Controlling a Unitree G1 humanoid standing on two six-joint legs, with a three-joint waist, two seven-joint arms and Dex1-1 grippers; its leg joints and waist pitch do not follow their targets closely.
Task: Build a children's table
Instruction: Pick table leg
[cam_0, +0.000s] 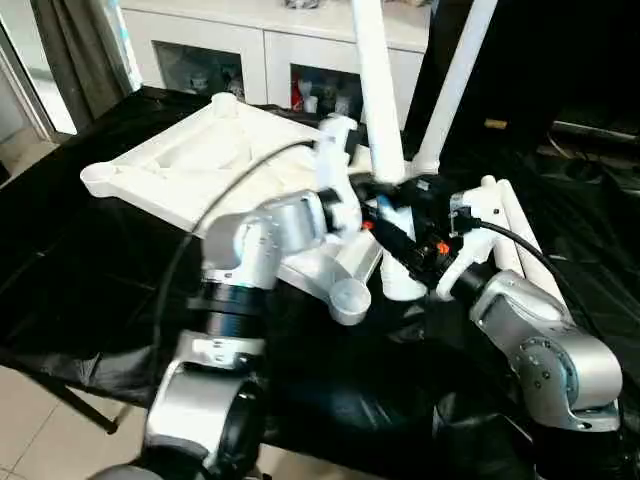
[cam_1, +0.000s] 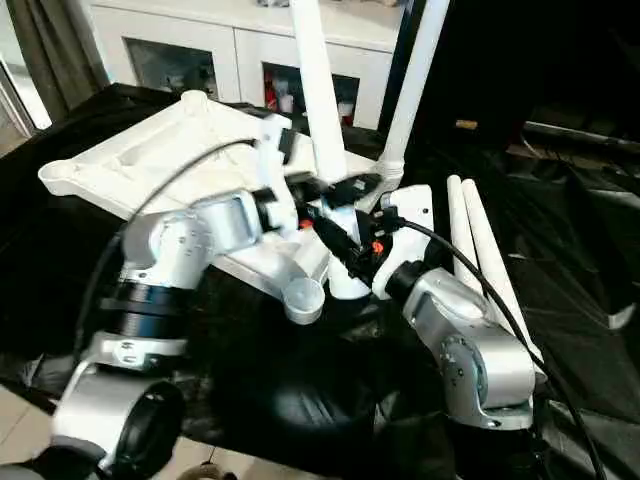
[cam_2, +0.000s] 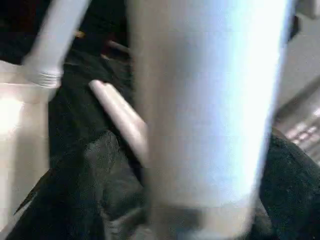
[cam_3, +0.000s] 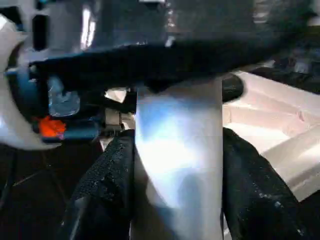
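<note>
A: Left first. We saw the tabletop (cam_0: 190, 165) upside down on the black cloth (cam_0: 80, 260), ribs up, tilted, an empty corner socket (cam_0: 349, 300) at the near corner.

B: And the left gripper (cam_0: 372, 190)?

A: Fingers spread wide, released, right beside the near upright leg (cam_0: 378, 100). The left wrist view had that leg up close.

B: Middle?

A: We counted one leg standing in a socket: a far leg (cam_0: 455, 85), leaning slightly right.

B: Right gripper (cam_3: 177, 165)?

A: Clenched on the near upright leg low down; we saw one black finger (cam_3: 107, 180) pressed on each side in the right wrist view.

B: Far right?

A: Two spare legs (cam_1: 480, 250) lay side by side on the cloth, touching each other, just beside the right forearm (cam_1: 465, 340).
</note>
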